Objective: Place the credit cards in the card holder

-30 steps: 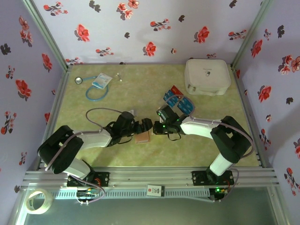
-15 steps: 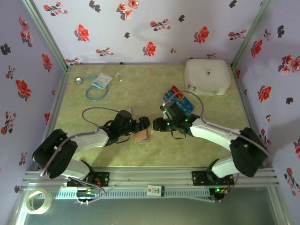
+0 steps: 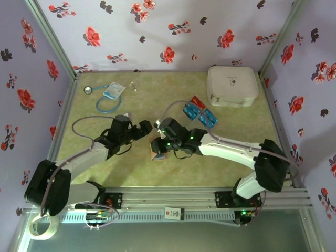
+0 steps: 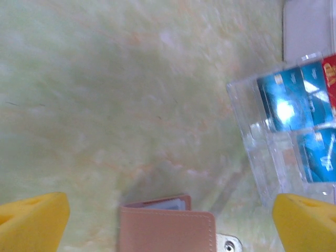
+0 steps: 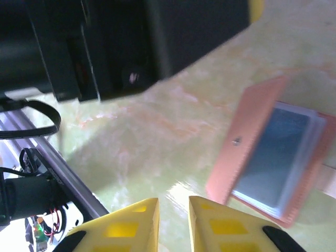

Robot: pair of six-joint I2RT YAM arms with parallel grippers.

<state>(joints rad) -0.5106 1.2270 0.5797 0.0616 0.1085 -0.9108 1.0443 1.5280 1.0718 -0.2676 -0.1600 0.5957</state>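
R claw (image 5: pixel 173 227): nearly closed, slim gap btwn its yellow fingers (image 5: pixel 126 228), nothing in it. It hangs well above the surface (image 5: pixel 157 126), just beside the holder (image 5: pixel 273 157). R arm is stretched far left across mid-surface, wrist right above the holder.

L claw (image 4: pixel 169 223): wide open, empty, fingers (image 4: pixel 31 220) well apart, the holder low in its wrist view btwn them. L arm reaches fwd and rightward from its base, tip facing the R claw. The two are near each other; no contact seen.

Holder: tan-pink, lies mid-surface toward the front, open, flap tilted up, clear sleeves inside. Can't tell if any card is in them.

Cards (image 3: pixel 201 111): blue ones plus a red one, near the holder, behind and right of it. L wrist view shows them in a clear box (image 4: pixel 257 142).

White case (image 3: pixel 232 85): back right, lid down. Packet (image 3: pixel 113 91) w/ cord: back left.
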